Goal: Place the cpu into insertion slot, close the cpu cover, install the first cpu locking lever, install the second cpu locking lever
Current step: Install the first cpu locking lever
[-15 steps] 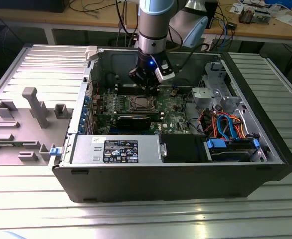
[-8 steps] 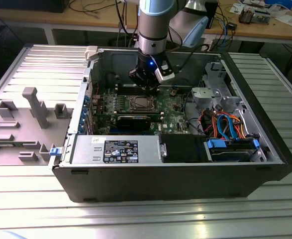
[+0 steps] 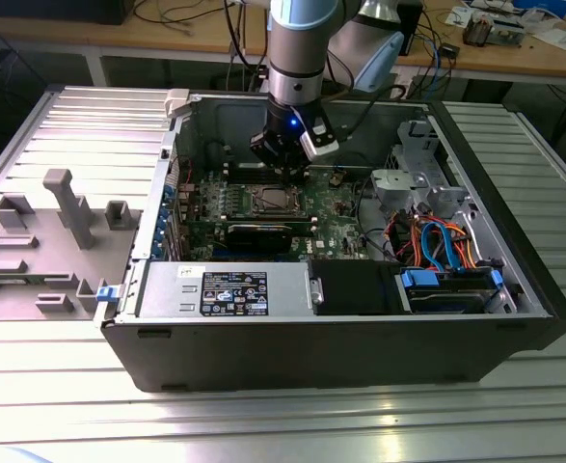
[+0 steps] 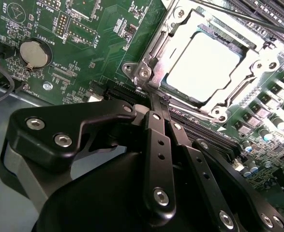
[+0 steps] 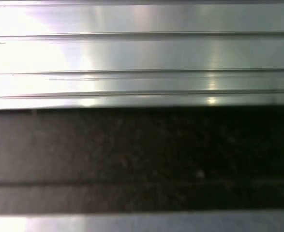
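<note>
1. Exterior view: my one gripper (image 3: 284,162) hangs inside the open computer case (image 3: 340,338), just above the insertion slot (image 3: 272,201).
2. Second wrist view: my fingers (image 4: 157,140) are pressed together, gripping nothing; one cpu (image 4: 203,66) sits in the slot under one closed cpu cover (image 4: 238,77).
3. First wrist view: ribbed metal surface (image 5: 142,53).

Open room above the cpu cover (image 4: 205,67), case walls (image 3: 360,116) around

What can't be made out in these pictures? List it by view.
- Exterior view: the silvery-grey square cpu is too small to tell how it is latched; the black gripper hides the board behind it.
- Second wrist view: the gripper hides the green circuit board beneath it.
- First wrist view: blurred bands, nothing identifiable.
</note>
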